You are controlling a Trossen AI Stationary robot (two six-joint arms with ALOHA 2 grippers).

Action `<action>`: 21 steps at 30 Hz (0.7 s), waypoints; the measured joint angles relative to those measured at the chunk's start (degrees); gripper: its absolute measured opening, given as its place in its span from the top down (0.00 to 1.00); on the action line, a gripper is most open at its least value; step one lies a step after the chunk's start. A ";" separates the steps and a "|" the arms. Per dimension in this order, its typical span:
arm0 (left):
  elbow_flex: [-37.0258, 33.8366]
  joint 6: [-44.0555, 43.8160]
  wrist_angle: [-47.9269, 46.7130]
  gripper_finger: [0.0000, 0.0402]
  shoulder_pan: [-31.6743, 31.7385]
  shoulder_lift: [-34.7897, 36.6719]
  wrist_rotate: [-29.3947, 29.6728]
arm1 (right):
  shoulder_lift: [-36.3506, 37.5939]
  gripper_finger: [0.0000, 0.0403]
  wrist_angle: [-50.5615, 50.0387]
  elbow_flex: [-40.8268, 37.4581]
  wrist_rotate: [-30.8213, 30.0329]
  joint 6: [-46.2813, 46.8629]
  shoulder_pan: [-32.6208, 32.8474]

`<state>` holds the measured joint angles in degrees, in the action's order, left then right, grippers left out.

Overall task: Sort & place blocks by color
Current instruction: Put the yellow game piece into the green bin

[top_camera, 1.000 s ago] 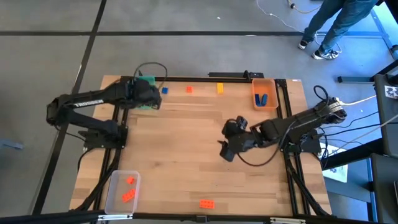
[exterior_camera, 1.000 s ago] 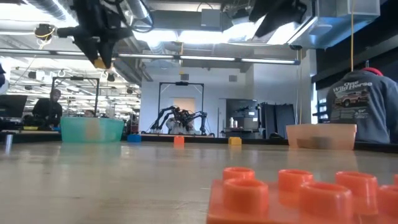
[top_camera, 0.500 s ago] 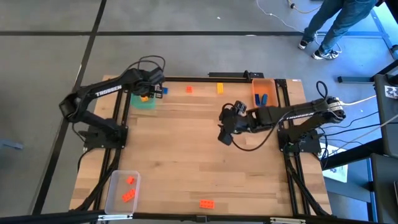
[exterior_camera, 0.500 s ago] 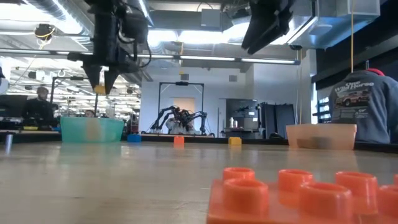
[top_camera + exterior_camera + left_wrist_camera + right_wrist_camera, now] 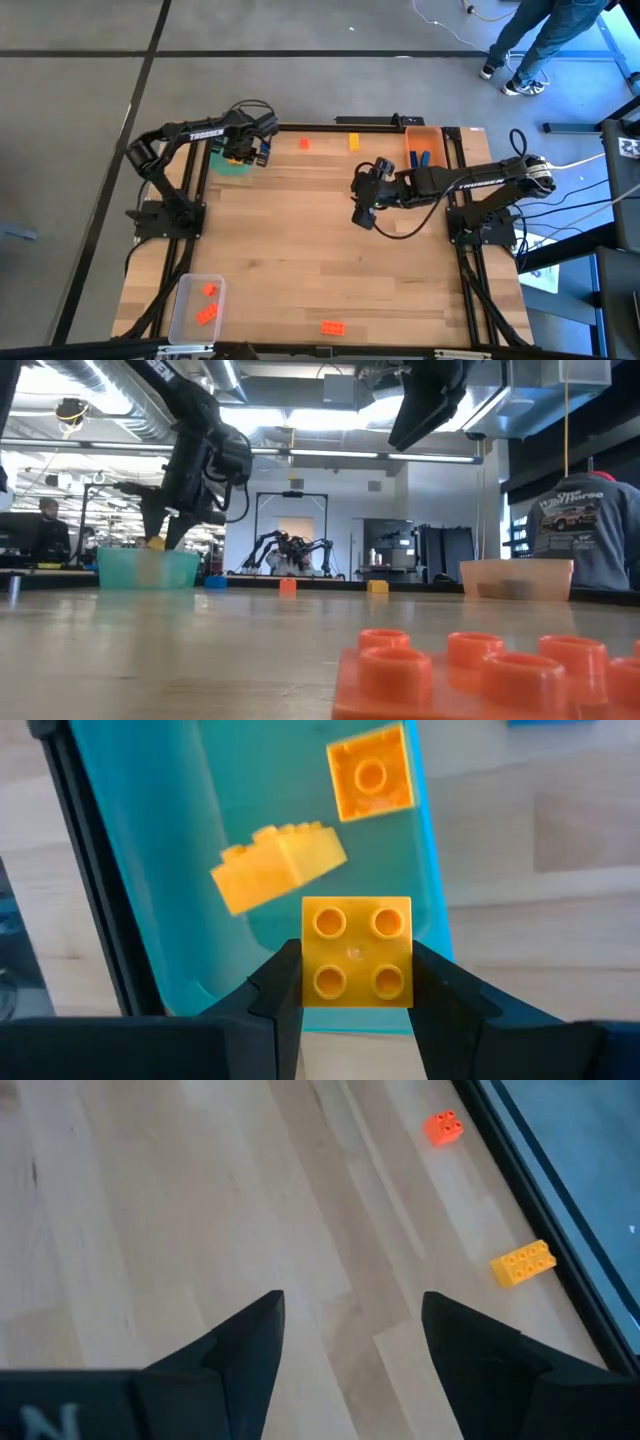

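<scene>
My left gripper [image 5: 240,153] hangs over the green bin [image 5: 228,168] at the far left of the table and is shut on a yellow 2x2 block [image 5: 357,965]. Two more yellow blocks [image 5: 370,772] [image 5: 280,866] lie inside that bin. My right gripper [image 5: 362,212] is open and holds nothing, above bare wood right of the table's middle. Along the far edge lie a blue block [image 5: 264,146], an orange-red block [image 5: 304,143] and a yellow block [image 5: 353,141]. Another orange-red block [image 5: 332,327] lies at the near edge. My left gripper pinches the yellow block by two opposite side faces [image 5: 302,965], one finger on each. The fingers come from above, pointing down. The block is lifted clear, studs facing the wrist camera, just above the green bin's rim [image 5: 148,555].
An orange bin [image 5: 424,150] at the far right holds blue blocks. A clear bin [image 5: 197,305] at the near left holds orange-red blocks. A black rail runs along the far edge. A person [image 5: 585,530] stands beyond the table on the right. Bare wood fills the table's middle.
My left gripper has come down over the green bin, still carrying the yellow block, and its arm has swung toward the far edge. My right gripper has moved a short way toward the far edge and stayed open.
</scene>
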<state>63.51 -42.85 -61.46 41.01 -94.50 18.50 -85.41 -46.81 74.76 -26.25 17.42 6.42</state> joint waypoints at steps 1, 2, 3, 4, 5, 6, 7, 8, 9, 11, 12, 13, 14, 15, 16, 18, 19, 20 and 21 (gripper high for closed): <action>0.00 0.00 -0.01 0.67 0.15 -0.59 -0.06 | 0.00 0.41 0.00 0.00 0.37 -0.10 -0.04; 0.00 0.01 0.04 0.67 0.19 -1.03 0.00 | 0.00 0.41 -0.01 0.00 0.50 -0.11 -0.04; 0.00 0.00 0.09 0.66 0.24 -1.43 0.11 | 0.00 0.41 -0.03 0.00 0.50 -0.08 -0.04; 0.00 0.02 0.07 0.65 0.24 -1.80 0.09 | 0.00 0.41 -0.07 0.00 0.50 -0.06 -0.04; 0.00 0.02 0.07 0.62 0.24 -2.19 0.18 | 0.00 0.41 -0.11 0.00 0.51 -0.06 -0.04; 0.00 0.02 0.05 0.60 0.24 -2.41 0.18 | 0.00 0.41 -0.11 0.00 0.50 -0.06 -0.04; 0.00 0.02 0.05 0.57 0.24 -2.56 0.20 | 0.00 0.41 -0.11 0.00 0.50 -0.01 -0.04; 0.00 0.02 0.06 0.55 0.20 -2.66 0.26 | 0.00 0.41 -0.11 0.00 0.50 0.01 -0.04; 0.00 0.02 0.05 0.54 0.21 -2.68 0.21 | 0.00 0.41 -0.11 0.00 0.51 0.01 -0.04; 0.00 0.00 0.27 0.52 0.07 -2.68 0.30 | 0.00 0.41 -0.15 0.00 0.60 0.01 -0.04; 0.00 -0.02 0.32 0.52 -0.04 -2.68 0.33 | 0.00 0.41 -0.15 0.00 0.61 0.02 -0.04; 0.00 -0.02 0.39 0.51 -0.09 -2.63 0.40 | 0.00 0.41 -0.17 0.00 0.73 0.01 -0.04; 0.00 0.00 0.47 0.51 -0.09 -2.47 0.42 | 0.00 0.41 -0.17 0.00 0.88 -0.07 -0.04; 0.00 -0.02 0.54 0.51 -0.09 -2.29 0.42 | 0.00 0.41 -0.17 0.00 0.89 -0.08 -0.04; 0.00 -0.04 0.68 0.51 -0.11 -2.18 0.42 | 0.00 0.41 -0.20 0.00 0.89 -0.08 -0.04; 0.00 0.00 0.73 0.51 -0.09 -2.18 -0.07 | 0.00 0.41 -0.20 0.00 0.89 -0.08 -0.04; 0.00 0.50 0.72 0.51 -0.09 -2.18 -1.27 | 0.00 0.41 -0.22 0.00 0.89 0.01 -0.04; 0.00 1.81 0.74 0.51 0.06 -2.18 -2.62 | 0.00 0.41 -0.22 0.00 0.89 0.09 -0.04; 0.00 2.96 0.83 0.51 0.24 -2.18 -3.85 | 0.00 0.41 -0.22 0.00 0.89 0.18 -0.04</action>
<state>63.51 -39.89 -60.63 41.25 -96.68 14.65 -85.41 -47.03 74.76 -25.36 17.60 6.37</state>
